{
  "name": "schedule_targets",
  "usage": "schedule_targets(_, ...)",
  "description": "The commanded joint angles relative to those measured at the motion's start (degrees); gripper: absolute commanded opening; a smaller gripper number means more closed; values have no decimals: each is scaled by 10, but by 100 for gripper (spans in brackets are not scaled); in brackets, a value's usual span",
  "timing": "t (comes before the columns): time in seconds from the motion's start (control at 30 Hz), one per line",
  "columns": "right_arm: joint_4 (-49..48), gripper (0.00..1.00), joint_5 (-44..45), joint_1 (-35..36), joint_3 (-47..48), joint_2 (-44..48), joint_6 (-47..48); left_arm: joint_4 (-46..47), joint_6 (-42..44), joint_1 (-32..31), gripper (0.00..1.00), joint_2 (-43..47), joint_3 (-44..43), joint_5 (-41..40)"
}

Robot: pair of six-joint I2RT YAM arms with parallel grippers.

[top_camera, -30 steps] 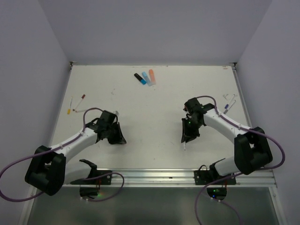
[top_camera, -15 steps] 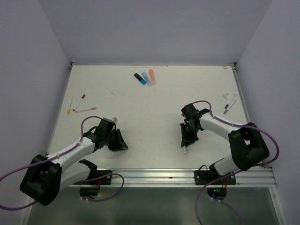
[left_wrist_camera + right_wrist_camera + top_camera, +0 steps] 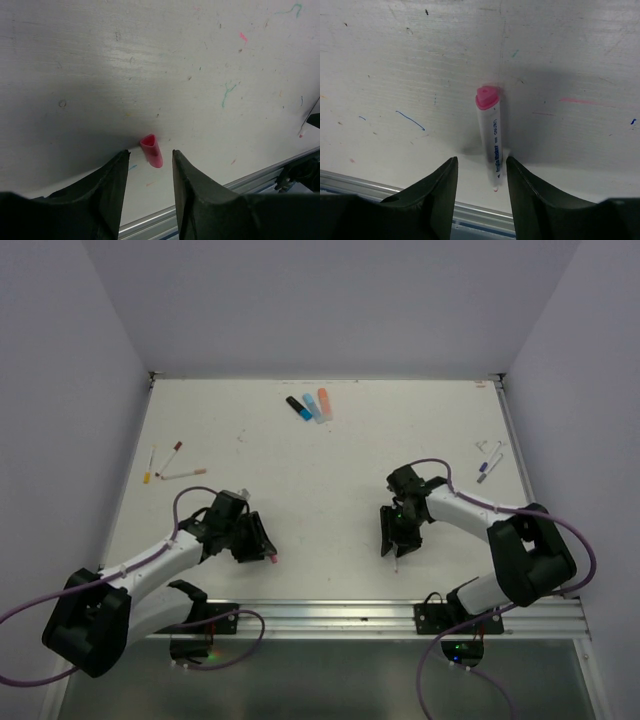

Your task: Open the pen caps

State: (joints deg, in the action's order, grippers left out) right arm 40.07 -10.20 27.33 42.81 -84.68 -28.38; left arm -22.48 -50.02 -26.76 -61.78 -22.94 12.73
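A small pink pen cap (image 3: pixel 151 150) lies loose on the white table, just ahead of my left gripper (image 3: pixel 150 156), which is open with a jaw on either side of it. In the top view the cap (image 3: pixel 273 558) lies by the left gripper (image 3: pixel 262 545). A white pen barrel (image 3: pixel 490 142) with a pink far end and a bare tip lies on the table between the jaws of my open right gripper (image 3: pixel 481 165), close to the right finger. In the top view the barrel's tip (image 3: pixel 396 562) pokes out under the right gripper (image 3: pixel 392 542).
Thin capped pens lie at the left (image 3: pixel 165 462) and at the far right (image 3: pixel 488 462). Black, blue and salmon markers (image 3: pixel 310 405) lie at the back. A metal rail (image 3: pixel 330 615) runs along the near table edge, close to both grippers.
The left gripper has let go of the pink cap, which now lies on the table beside it. The right gripper has shifted slightly left and nearer, and the barrel now rests on the table.
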Motion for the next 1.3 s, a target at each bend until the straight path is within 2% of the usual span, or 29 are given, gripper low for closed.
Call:
schedule_targets(0.0, -1, 49, 21, 1, -1, 6, 0, -67, 13, -1, 46, 0, 5, -71)
schedule_targets(0.07, 18, 52, 25, 2, 18, 18, 1, -80, 18, -1, 49, 20, -6, -76)
schedule_targets(0.17, 54, 65, 33, 0, 113, 29, -3, -104, 26, -1, 58, 60, -46, -79)
schedule_targets(0.2, 66, 76, 39, 0, 138, 29, -1, -109, 26, 0, 59, 68, -61, -79)
schedule_targets(0.23, 83, 78, 58, -3, 163, 20, 3, -119, 27, -1, 61, 77, -89, -81)
schedule_targets(0.3, 98, 96, 76, -14, 237, 4, 14, -134, 33, -1, 69, 76, -124, -87)
schedule_targets(0.33, 113, 99, 96, -35, 261, -6, 17, -153, 36, -1, 72, 66, -158, -91)
schedule_targets(0.4, 120, 99, 88, -74, 319, -47, 11, -164, 49, -2, 80, 54, -186, -97)
schedule_targets(0.43, 125, 99, 78, -125, 336, -61, 4, -165, 53, -2, 83, 47, -199, -96)
schedule_targets(0.5, 121, 99, 48, -173, 371, -102, -16, -154, 51, -1, 99, 43, -216, -90)
schedule_targets(0.53, 114, 99, 53, -211, 381, -115, -20, -138, 47, -1, 100, 43, -216, -89)
schedule_targets(0.67, 56, 99, 153, -264, 404, -136, -27, -84, 17, -2, 100, 37, -191, -49)
schedule_targets(0.77, 19, 99, 186, -310, 409, -147, -42, -49, -9, -1, 100, 35, -173, -25)
schedule_targets(0.9, -35, 99, 228, -356, 404, -160, -48, -79, 2, 1, 100, 17, -185, -57)
schedule_targets(1.03, -27, 99, 279, -388, 416, -195, -44, -125, 53, 11, 100, -26, -223, -86)
schedule_targets(1.13, -35, 92, 291, -411, 400, -203, -42, -124, 83, 26, 97, -43, -235, -68)
schedule_targets(1.27, -73, 75, 275, -434, 367, -204, -29, -103, 119, 42, 87, -54, -238, -34)
